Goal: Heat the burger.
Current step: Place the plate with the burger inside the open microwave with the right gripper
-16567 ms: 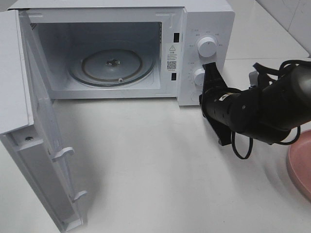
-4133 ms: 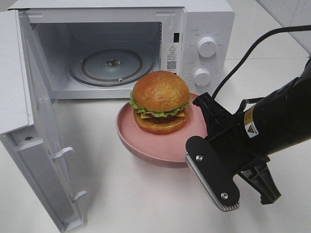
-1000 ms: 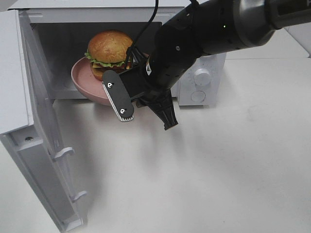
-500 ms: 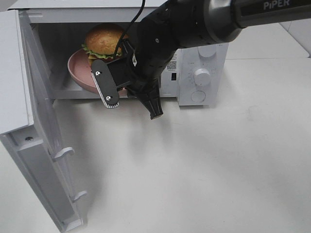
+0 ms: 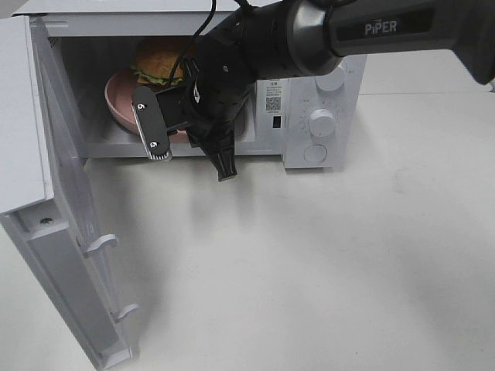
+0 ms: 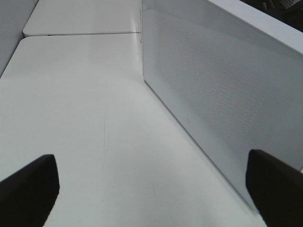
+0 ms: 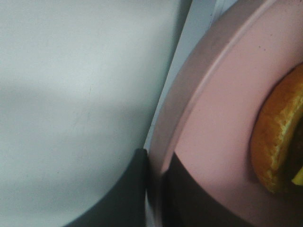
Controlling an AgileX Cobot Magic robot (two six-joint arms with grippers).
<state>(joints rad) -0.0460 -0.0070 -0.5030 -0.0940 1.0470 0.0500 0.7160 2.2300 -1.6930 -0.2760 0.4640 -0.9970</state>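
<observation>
The burger, with its golden bun and green lettuce, sits on a pink plate inside the open microwave, at the left of the cavity. My right gripper reaches through the opening and is shut on the plate's near rim. In the right wrist view, the dark fingers pinch the plate rim, and the burger's bun shows at the edge. My left gripper is open beside the microwave's perforated door, with nothing between its fingers. It does not show in the exterior high view.
The microwave door stands swung open at the left, over the white table. Two white knobs are on the panel to the right of the cavity. The black right arm crosses in front of the microwave's top.
My right arm has carried the plate and burger further left and deeper into the microwave cavity. The left gripper has stayed open.
</observation>
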